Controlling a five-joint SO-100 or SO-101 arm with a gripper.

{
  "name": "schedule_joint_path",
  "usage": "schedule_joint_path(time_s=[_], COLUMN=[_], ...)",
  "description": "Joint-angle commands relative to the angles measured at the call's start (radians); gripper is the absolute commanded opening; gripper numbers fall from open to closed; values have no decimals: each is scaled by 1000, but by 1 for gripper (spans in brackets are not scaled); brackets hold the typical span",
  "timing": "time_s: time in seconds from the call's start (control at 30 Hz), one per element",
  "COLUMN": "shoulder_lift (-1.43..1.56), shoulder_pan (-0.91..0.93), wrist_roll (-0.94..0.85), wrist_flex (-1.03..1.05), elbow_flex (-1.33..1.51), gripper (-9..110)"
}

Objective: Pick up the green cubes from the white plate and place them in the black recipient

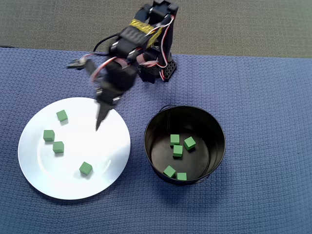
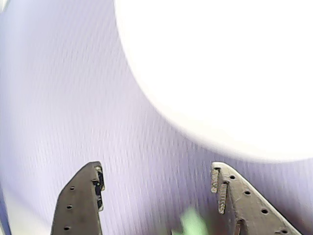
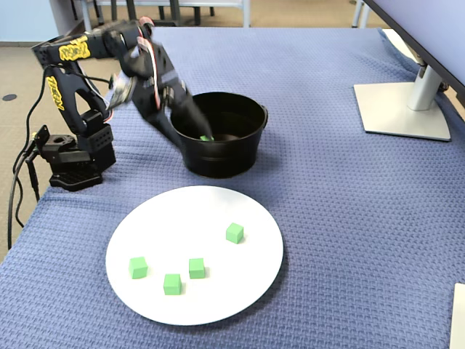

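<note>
Overhead view first: the white plate (image 1: pixel 29 151) lies at the left on the blue cloth (image 1: pixel 263 97), with four green cubes (image 1: pixel 86 168) spread over its left and lower parts. Its upper right is bare, and above that bare part hangs the gripper (image 1: pixel 99 122), tips pointing down toward the plate's centre. The black recipient (image 1: pixel 217 127) sits just right of the plate, a narrow strip of cloth between their rims; five cubes lie on its floor (two against the near wall). Wide bare cloth stretches right of the pot and below both dishes. The arm's base (image 1: pixel 161 68) stands near the cloth's far edge.

Wrist view: the fingers (image 2: pixel 78 205) stand well apart with cloth showing between them, so the gripper is spread wide and grips nothing. The plate (image 2: pixel 220 73) is a washed-out white arc filling the upper right. A blurred green patch at the bottom edge is too soft to identify.

Fixed view: from this low side angle the gripper (image 3: pixel 196 120) overlaps the pot's (image 3: pixel 240 156) rim, which the overhead does not bear out. The plate (image 3: pixel 240 211) lies nearest the camera with its four cubes (image 3: pixel 234 233). Only here does a monitor stand (image 3: pixel 403 109) at the right show.
</note>
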Motion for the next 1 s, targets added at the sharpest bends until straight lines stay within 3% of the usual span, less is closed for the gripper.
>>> schedule_joint_path(time_s=[0.0,0.13,0.27,0.43,0.57,0.7,0.8,0.97], shoulder_lift=[-192,-353,-443,-482,-434,-439,-449,-449], shoulder_pan=[43,25,-11,-3,74,124,149,138], wrist_roll=[51,115,-25,-492,-940,-1101,-1192,-1269], wrist_flex=[-51,-21,-14,-130,-446,-537,-723,-816], elbow_flex=[-147,-281,-341,-268,-104,-86,-9,28], gripper=[20,20,20,23,24,24,25,26])
